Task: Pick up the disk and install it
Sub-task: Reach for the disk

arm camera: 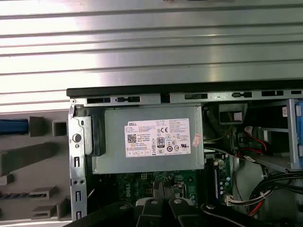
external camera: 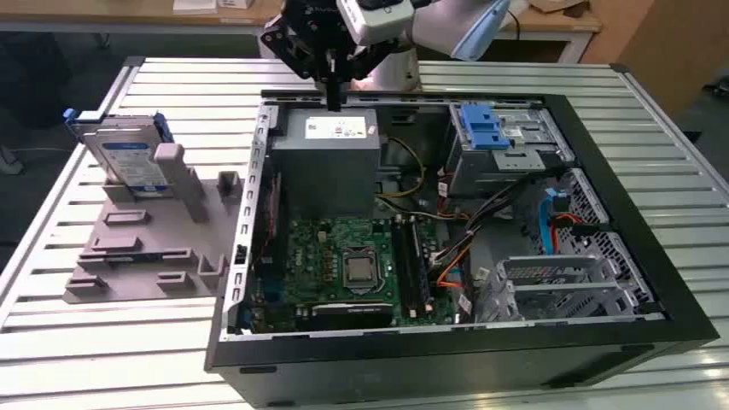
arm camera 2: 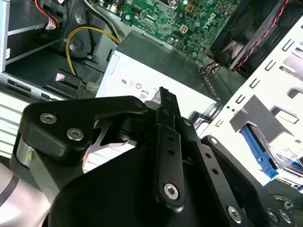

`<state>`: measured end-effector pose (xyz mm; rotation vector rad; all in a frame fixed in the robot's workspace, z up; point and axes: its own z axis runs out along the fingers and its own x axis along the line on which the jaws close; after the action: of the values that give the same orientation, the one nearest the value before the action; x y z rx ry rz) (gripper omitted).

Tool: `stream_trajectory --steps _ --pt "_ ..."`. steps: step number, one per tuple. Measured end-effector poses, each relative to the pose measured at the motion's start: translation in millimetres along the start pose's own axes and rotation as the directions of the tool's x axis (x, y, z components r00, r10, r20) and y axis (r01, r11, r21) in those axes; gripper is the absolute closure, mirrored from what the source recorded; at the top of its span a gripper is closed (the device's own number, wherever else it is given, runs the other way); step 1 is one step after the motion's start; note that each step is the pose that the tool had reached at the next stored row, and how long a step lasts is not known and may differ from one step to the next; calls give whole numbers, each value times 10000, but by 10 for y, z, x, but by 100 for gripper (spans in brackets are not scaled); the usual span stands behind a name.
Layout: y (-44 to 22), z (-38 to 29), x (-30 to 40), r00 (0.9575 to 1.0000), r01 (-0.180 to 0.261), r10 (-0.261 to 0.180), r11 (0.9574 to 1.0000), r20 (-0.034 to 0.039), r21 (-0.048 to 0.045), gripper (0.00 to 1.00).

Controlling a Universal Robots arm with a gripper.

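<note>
Blue-framed disk (external camera: pixel 123 155) stands upright; closed gripper (external camera: pixel 333 102) above white-stickered box (external camera: pixel 330 171).

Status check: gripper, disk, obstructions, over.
Gripper shut, empty, above power supply. Disk upright on grey fixture. Case wall between them.

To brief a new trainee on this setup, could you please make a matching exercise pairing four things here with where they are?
Things:
1 disk
2 end effector
3 power supply box
4 drive bay

Places:
A inside the case, white sticker on top
B propped in the grey fixture outside the case
C inside the case, with a blue latch
D over the case's power supply end, holding nothing

Pairs: 1-B; 2-D; 3-A; 4-C
</note>
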<state>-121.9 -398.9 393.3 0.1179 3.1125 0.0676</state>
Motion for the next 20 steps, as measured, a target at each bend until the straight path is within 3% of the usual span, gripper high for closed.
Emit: stream_trajectory --steps 11,20 --pt "0 0 4 10000 -1 1 10000 0 0 89" --pt "-2 -2 71 10000 0 0 10000 0 0 89"
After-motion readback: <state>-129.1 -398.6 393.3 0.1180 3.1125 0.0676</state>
